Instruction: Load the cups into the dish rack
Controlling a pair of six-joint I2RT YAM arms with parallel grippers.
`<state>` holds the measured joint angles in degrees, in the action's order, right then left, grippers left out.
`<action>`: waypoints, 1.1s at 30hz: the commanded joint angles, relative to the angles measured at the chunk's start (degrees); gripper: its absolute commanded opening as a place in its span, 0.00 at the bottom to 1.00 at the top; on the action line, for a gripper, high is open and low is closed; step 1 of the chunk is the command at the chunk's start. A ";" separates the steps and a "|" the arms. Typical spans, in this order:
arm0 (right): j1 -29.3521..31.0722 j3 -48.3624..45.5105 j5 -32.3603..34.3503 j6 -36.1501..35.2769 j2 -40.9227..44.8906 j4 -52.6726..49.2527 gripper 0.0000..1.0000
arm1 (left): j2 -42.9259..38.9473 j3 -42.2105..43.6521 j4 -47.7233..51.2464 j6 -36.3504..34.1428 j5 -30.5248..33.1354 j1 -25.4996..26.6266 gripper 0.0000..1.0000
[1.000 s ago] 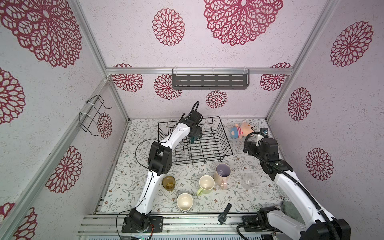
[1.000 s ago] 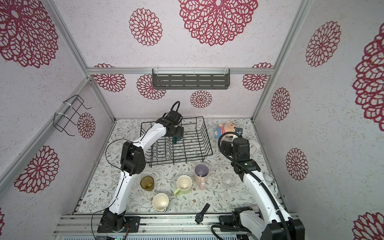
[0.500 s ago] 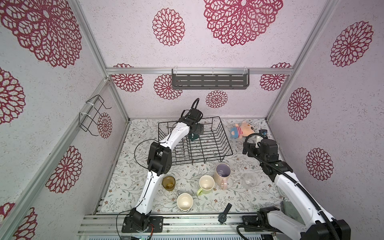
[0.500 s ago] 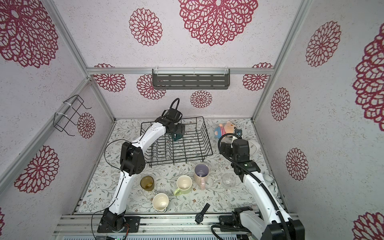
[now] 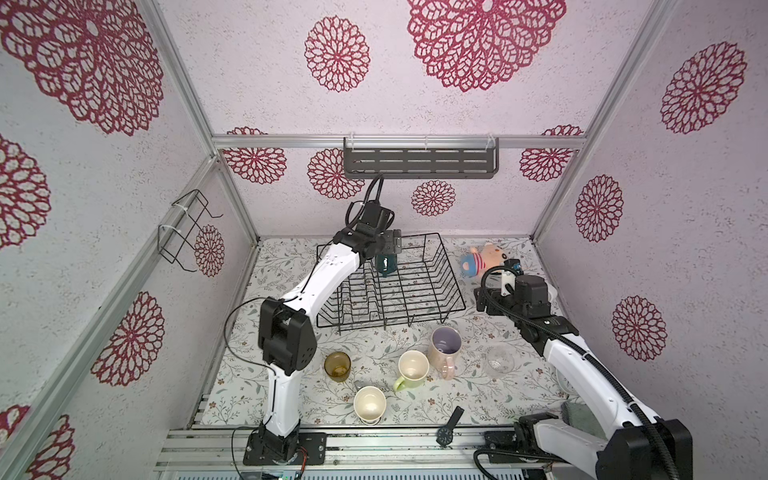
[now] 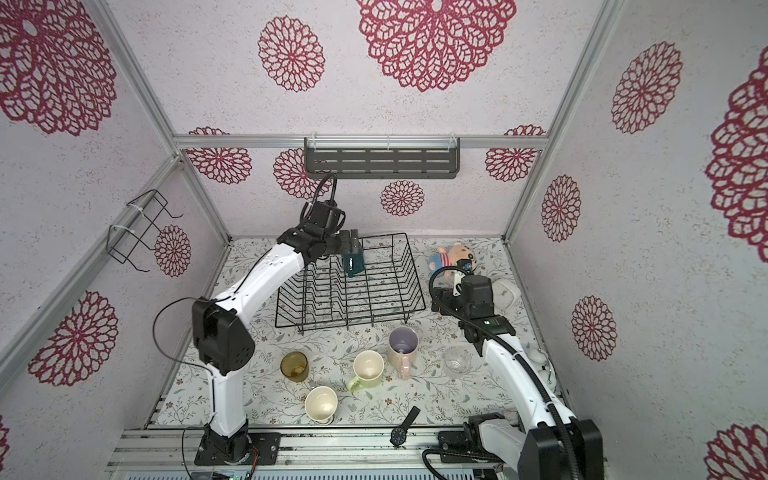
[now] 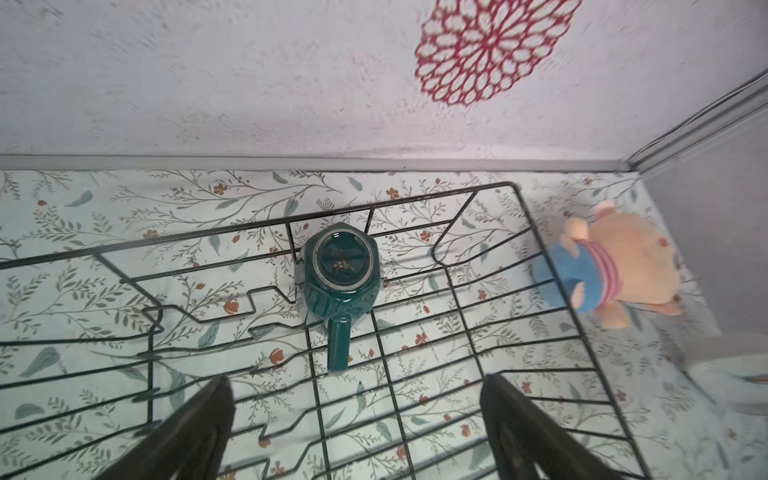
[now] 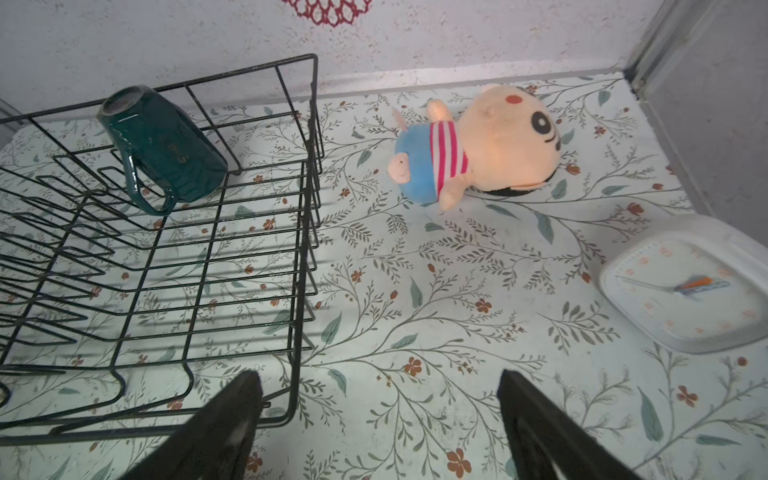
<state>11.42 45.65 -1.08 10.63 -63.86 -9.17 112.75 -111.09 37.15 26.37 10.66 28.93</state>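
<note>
**One mug in the rack, five cups in front of it**

All places are given relative to the rack (image 5: 390, 286), the black wire basket at the middle of the floral table (image 5: 291, 399).

Left of the rack's near corner rises the left arm (image 5: 286, 332); its left gripper (image 7: 357, 419) hangs over the rack's far side, jaws wide apart and holding nothing. Just beneath it, inside the rack at its far edge, the teal mug (image 7: 338, 274) sits upside down (base up, handle toward the gripper), tilted against the wires as the right wrist view shows (image 8: 160, 145).

In front of the rack, on the table, stand from left to right: the amber tumbler (image 5: 337, 365); the cream cup (image 5: 369, 404), farthest from the rack; the yellow-green mug (image 5: 412, 369); the pink mug (image 5: 445, 347), closest to the rack's near edge; and the clear glass (image 5: 500, 362). All five are upright and apart from each other.

Right of the rack, the right gripper (image 8: 378, 428) hovers over the table just off the rack's near right corner, jaws also spread and empty. Beyond it lie a plush pig (image 8: 478, 143), near the rack's far right corner, and a white clock (image 8: 690, 286), further right.
</note>
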 commanded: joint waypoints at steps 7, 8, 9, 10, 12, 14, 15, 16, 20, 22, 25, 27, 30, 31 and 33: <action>9.25 13.20 -7.57 -1.85 -11.32 1.26 0.75 | -12.41 11.85 -5.55 4.22 -1.01 -0.42 0.95; 10.09 14.32 -7.43 -0.47 -12.99 2.32 0.73 | -13.88 13.07 -5.25 4.63 0.06 -0.46 0.95; 10.94 16.42 -7.42 1.20 -15.51 3.13 0.72 | -15.55 14.67 -4.90 5.29 1.29 -0.69 0.95; 11.66 18.45 -7.95 3.14 -17.88 3.67 0.70 | -17.24 16.52 -4.72 6.09 2.06 -1.10 0.95; 13.59 22.03 -8.03 5.11 -22.36 5.03 0.68 | -21.02 20.32 -4.80 7.86 2.11 -2.34 0.95; 16.00 25.64 -6.12 5.79 -27.06 5.88 0.66 | -24.88 24.99 -5.78 9.36 1.25 -3.82 0.95; 17.20 28.04 -4.16 6.67 -29.72 5.47 0.66 | -26.87 27.57 -6.24 10.22 0.75 -4.73 0.95; 18.10 30.76 -2.38 7.63 -32.48 4.57 0.65 | -28.76 29.88 -6.21 11.12 0.33 -5.63 0.96; 20.29 40.76 -0.21 9.90 -41.82 1.64 0.60 | -34.37 36.72 -4.19 13.05 -0.67 -9.46 0.96; 21.24 45.06 -0.05 10.15 -46.07 1.54 0.59 | -36.72 39.55 -2.59 13.24 -1.09 -11.59 0.96; 22.14 51.59 -1.27 10.72 -51.52 0.02 0.60 | -39.33 42.35 -0.88 13.30 -3.02 -15.30 0.96; 23.03 54.79 -0.70 10.85 -54.67 -0.11 0.62 | -40.59 43.39 0.24 12.93 -4.42 -17.63 0.96; 23.90 59.62 3.39 12.40 -59.16 -1.19 0.66 | -42.30 44.74 1.59 11.85 -4.55 -20.29 0.96; 24.08 61.65 5.00 13.30 -60.74 -2.51 0.66 | -42.83 45.27 1.70 11.66 -4.51 -21.00 0.96; 24.26 65.09 6.83 13.96 -63.32 -4.82 0.66 | -43.63 45.91 1.87 10.77 -4.74 -22.15 0.97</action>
<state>35.35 106.02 0.78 21.89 -125.78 -10.81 71.09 -65.76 37.93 38.24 6.81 7.97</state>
